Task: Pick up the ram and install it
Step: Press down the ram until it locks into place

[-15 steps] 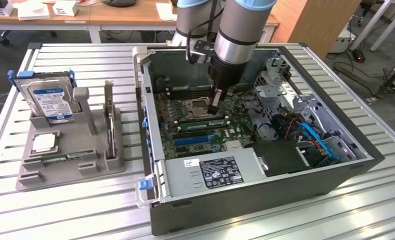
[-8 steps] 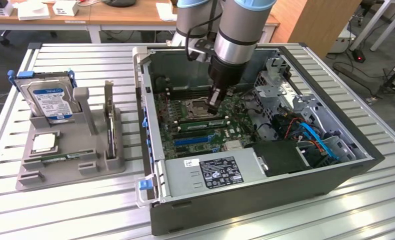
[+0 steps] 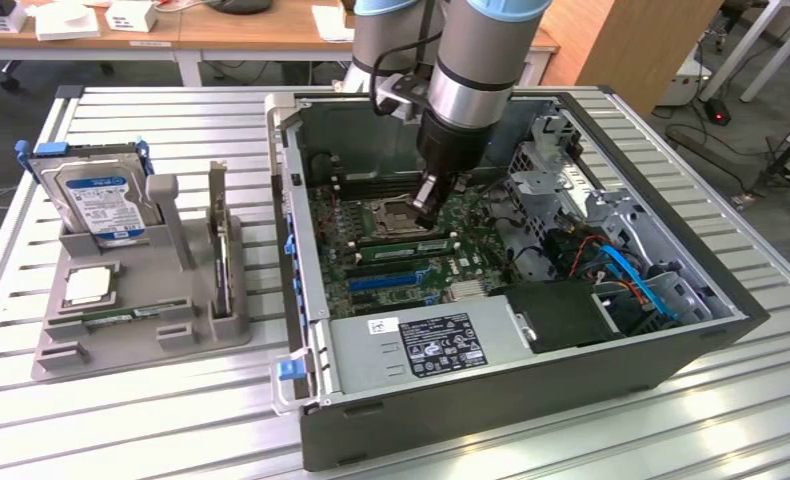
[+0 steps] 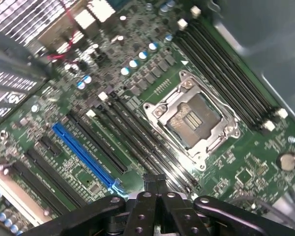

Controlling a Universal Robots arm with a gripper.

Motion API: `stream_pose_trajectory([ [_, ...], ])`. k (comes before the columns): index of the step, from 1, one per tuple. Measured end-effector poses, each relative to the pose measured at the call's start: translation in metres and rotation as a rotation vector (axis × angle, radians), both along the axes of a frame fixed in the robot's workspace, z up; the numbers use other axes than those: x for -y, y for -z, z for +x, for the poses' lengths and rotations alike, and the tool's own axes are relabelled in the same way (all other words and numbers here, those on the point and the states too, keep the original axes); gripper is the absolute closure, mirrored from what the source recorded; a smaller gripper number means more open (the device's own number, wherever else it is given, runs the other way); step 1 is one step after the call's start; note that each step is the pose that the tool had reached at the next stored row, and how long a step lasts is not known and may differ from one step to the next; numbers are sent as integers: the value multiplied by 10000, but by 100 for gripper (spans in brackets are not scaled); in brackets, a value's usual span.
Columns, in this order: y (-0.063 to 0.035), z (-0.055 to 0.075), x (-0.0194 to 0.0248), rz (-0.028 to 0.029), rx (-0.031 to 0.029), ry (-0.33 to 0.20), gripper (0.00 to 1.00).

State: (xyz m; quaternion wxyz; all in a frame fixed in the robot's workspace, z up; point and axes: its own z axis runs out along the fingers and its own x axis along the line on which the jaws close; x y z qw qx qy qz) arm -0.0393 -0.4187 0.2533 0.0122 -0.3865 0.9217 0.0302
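Aluminium slat table (image 3: 168, 420) carries the open PC case (image 3: 502, 400). The UR arm (image 3: 469, 90) reaches straight down into it, over the motherboard (image 3: 368, 215).

Step in hand, as I read it: seating the ram (image 3: 402, 245) in the DIMM slots (image 4: 137, 140) just beside the empty CPU socket (image 4: 191, 120). The gripper (image 4: 156, 183) has its fingers pressed together with no gap. The tips are right over the slot bank on the near side of the socket, and nothing shows pinched between them, so this looks like a push rather than a carry.

To do it well:
- keep the push square to the board, since a tilted load will bind the stick in the slot
- press over the stick's top edge, not on the slot wall or the white end latches (image 4: 102, 96)
- stay clear of the socket frame, which is close by
- check both ends are down, because one end can sit high

I can't tell from here whether the latches have closed.

The ram, in the exterior view: a long, thin green strip standing on edge in the slot bank, parallel to the slots, on the near side of the socket and just under the gripper (image 3: 429, 215). Chips and label are too small to make out
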Motion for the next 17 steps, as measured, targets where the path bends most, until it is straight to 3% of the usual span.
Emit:
stream_pose_trajectory([
  [17,0,-11,0,-1,-1,2421,91],
])
